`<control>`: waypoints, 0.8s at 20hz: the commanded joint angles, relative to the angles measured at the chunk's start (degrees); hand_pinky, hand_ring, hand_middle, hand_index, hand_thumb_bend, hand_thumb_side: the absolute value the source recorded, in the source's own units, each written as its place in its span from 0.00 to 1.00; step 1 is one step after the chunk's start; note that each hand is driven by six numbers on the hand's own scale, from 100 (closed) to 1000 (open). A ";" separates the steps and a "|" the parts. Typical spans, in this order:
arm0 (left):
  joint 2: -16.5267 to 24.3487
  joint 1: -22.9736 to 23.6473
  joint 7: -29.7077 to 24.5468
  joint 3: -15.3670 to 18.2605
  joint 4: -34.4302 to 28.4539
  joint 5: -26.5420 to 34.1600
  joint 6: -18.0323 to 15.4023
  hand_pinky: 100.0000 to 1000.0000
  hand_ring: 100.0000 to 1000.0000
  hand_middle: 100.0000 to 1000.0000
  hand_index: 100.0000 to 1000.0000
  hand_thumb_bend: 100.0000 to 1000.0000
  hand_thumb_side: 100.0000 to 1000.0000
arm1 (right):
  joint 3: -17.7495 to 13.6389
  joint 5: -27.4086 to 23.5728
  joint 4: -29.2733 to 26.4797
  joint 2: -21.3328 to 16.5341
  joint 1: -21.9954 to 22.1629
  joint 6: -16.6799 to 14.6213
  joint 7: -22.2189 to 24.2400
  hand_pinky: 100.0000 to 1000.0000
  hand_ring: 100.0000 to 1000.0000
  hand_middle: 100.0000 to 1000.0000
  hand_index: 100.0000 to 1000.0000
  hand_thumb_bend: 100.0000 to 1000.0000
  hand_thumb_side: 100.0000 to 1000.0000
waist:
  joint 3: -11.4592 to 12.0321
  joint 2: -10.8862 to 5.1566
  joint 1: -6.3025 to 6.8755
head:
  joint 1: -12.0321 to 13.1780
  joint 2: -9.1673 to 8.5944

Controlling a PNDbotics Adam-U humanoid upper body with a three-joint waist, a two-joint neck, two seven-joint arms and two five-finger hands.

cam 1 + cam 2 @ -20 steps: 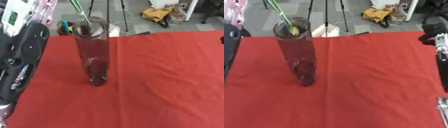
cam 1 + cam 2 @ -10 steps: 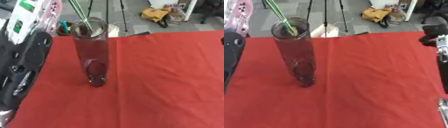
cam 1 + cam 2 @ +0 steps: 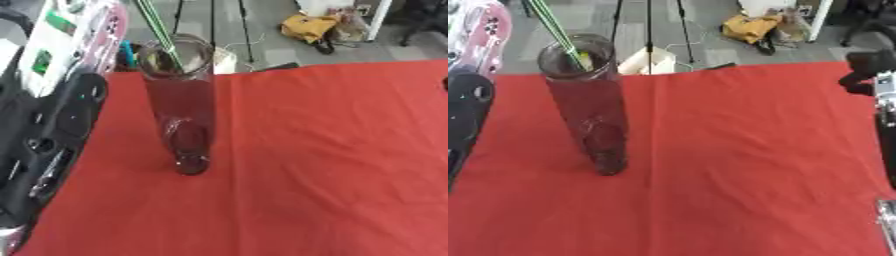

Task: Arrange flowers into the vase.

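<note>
Tall clear glass cylinder vase (image 3: pixel 181 105) stands left of centre on the red tablecloth (image 3: pixel 315 160), thin green flower stems (image 3: pixel 159 31) already in its mouth. Stems sit slightly steeper than a second ago, so insertion looks nearly done. Left hand is in view at the left edge; the black right arm (image 3: pixel 883 100) shows at the edge, hand state unclear.

Vase (image 3: pixel 181 110) on cloth (image 3: pixel 306 165), left of centre; stems (image 3: pixel 560 35) in vase; tripod (image 3: pixel 649 30) behind.

vase (image 3: pixel 588 100) upright on red cloth (image 3: pixel 745 150) | green stems (image 3: pixel 557 32) lean out its mouth — upper left
</note>
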 commanded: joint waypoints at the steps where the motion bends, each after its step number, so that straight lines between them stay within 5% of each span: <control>1: 0.33 -0.88 -0.90 -0.47 -0.28 -0.86 -0.78 0.00 0.00 0.00 0.00 0.09 0.72 | -0.52 -0.26 -1.08 -0.50 -0.71 -0.14 -0.08 0.65 0.78 0.45 0.70 0.00 1.00 | -0.15 -1.04 -0.09 | 0.03 -0.45; 16: 0.21 -0.38 -5.84 -0.90 1.86 -3.30 -4.97 0.00 0.00 0.00 0.00 0.10 0.72 | -0.47 -0.42 -1.08 -0.48 -0.93 -0.31 0.07 0.65 0.78 0.45 0.70 0.00 1.00 | -0.38 -0.45 0.04 | -0.26 -1.56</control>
